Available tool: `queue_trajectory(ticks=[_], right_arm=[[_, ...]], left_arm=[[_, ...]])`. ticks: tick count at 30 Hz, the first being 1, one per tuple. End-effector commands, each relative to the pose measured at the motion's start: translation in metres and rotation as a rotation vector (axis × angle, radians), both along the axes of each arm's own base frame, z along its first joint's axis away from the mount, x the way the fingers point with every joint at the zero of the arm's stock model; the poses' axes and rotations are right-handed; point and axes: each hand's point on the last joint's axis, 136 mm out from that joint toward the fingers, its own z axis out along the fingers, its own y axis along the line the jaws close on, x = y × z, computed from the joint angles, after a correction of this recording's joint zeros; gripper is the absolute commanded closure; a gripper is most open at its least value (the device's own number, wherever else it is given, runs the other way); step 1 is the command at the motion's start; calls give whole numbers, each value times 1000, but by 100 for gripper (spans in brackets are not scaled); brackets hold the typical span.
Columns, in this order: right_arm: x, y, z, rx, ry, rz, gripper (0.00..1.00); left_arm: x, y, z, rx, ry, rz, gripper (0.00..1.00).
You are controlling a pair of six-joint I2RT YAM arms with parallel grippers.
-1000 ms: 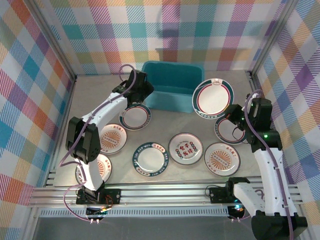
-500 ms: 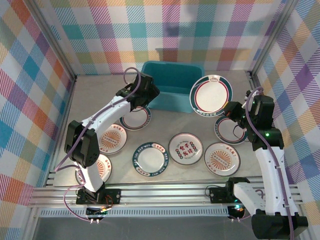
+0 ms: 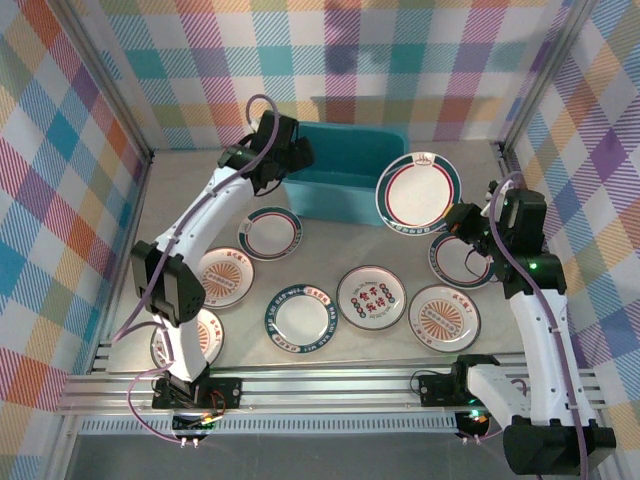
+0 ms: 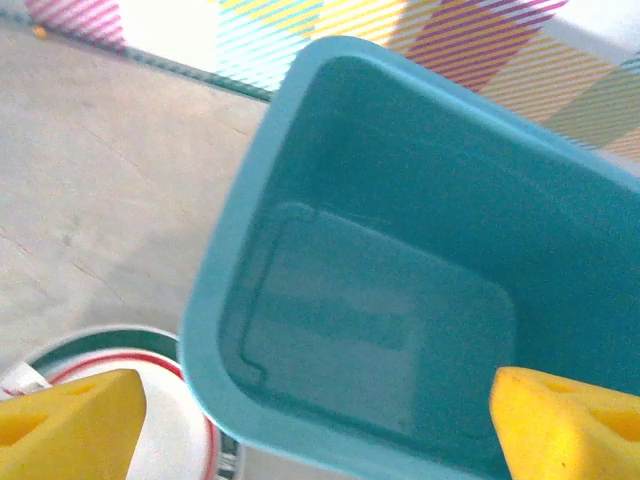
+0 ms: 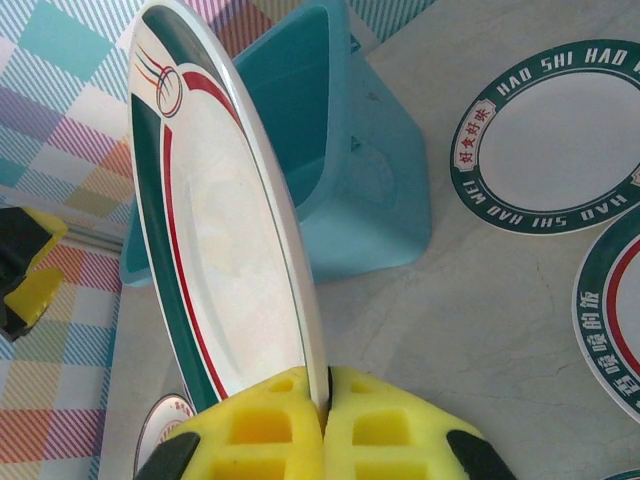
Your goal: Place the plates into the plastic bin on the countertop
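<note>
The countertop (image 3: 180,200) spread out flat below both pairs of fingers. On it the plastic bin (image 3: 345,180) stood right under the left gripper (image 4: 318,425). Its yellow fingers (image 4: 70,420) were spread wide with nothing between them, and the stretch of bin floor visible beneath them was bare.

The right gripper (image 5: 322,420) was clamped on the large plate (image 5: 220,260). Its pads (image 5: 260,430) pinched only the nearest bit of rim, so the plate stood on edge and rose away from them, with the bin's end wall just beyond it. I judged the plate stiff, glazed and slick. Held by so little rim, with all its width hanging out past the pads, it could swing or slide in the grip, and it might chip if it dropped on its edge. It wanted lowering into the bin, not dropping.

Seven smaller plates (image 3: 371,296) lay flat on the countertop, one almost under the right fingers. To my eye, their shallow raised rims offered the only hold.
</note>
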Motion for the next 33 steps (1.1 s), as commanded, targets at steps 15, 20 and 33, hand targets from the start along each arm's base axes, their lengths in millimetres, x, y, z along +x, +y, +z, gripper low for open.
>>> queue_trajectory(ticks=[15,20,33], right_arm=[[-6,0,32,-6,-83,6,100],[-9,1,32,6,-84,9,100],[-17,2,34,-5,-106,19,100]], left_arm=[[23,-4,-66,77,162,-123,35],[9,-8,-66,-27,175,-84,48],[-32,-27,-68,-139,217,-43,56]])
